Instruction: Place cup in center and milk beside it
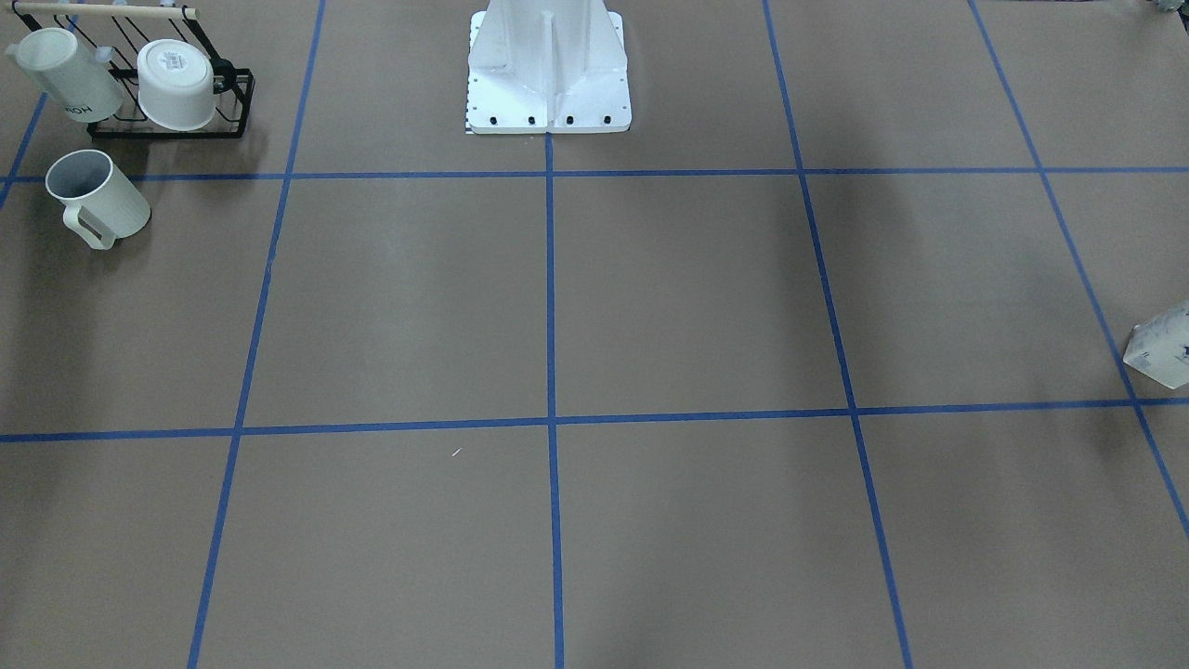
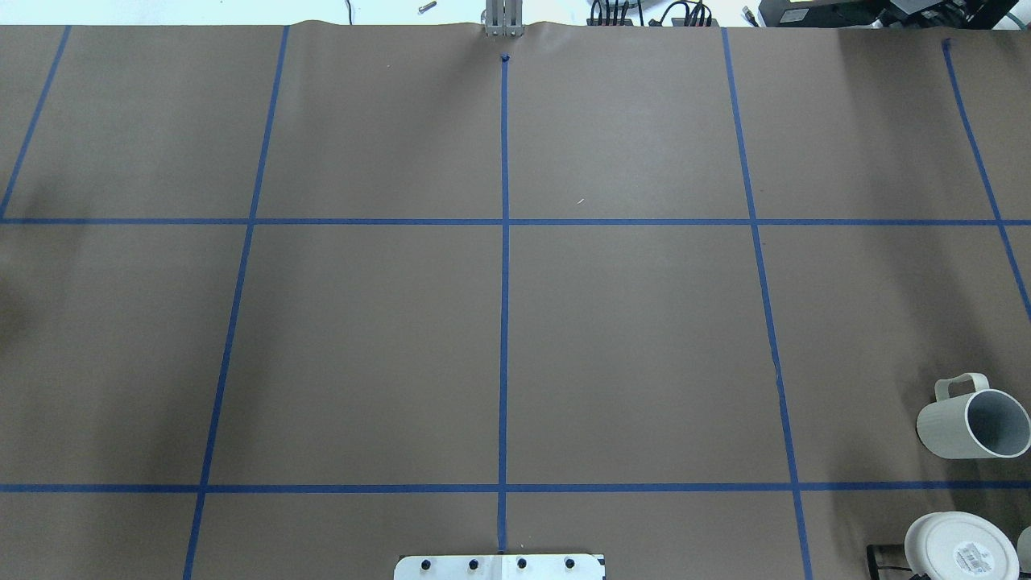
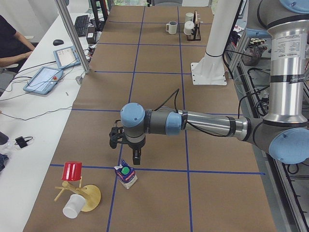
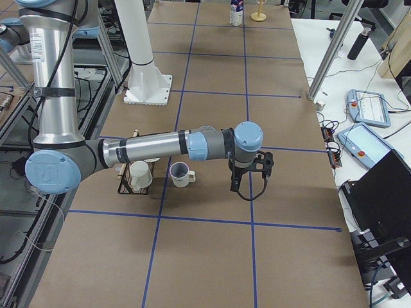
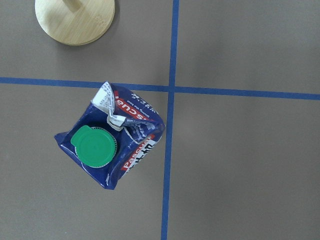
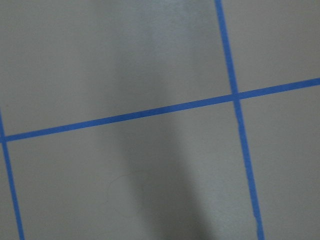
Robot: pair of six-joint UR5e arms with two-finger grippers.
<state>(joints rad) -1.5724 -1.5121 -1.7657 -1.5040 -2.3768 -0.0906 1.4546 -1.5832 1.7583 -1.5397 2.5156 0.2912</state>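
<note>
— Starting at the table's left end, what sits nearest?
— A round-based wooden peg stand [image 3: 91,198] holding a red plastic cup [image 3: 73,170] and a small white cup [image 3: 72,209]. At its three o'clock stands a small gable milk carton [image 3: 126,175], dark blue on top with a white base, red band and round green cap. It is upright just beside a crossing of blue tape.

— And the left gripper [image 3: 128,152]?
— It hangs over the carton, pointing down and apart from it. I cannot tell whether its jaws are spread or closed. The wrist camera shows only the carton [image 5: 112,147] from above, with the stand's base [image 5: 75,20] at eleven o'clock.

— Farther along?
— The brown paper-covered table [image 2: 628,338], then the white robot pedestal [image 1: 548,74].

— The cup?
— The plain white cylindrical cup [image 2: 970,427], with a squarish handle and dark grey inside, stands upright at the far right end. That is about four o'clock from the table's middle in the overhead view. A black wire rack [image 1: 237,98] just beside it holds a white lettered mug [image 1: 70,74] and a wide handleless white cup [image 1: 176,84].

— The right gripper [image 4: 247,181]?
— It hovers at the cup's three o'clock in the right-side view. I cannot tell how its jaws stand either.
</note>
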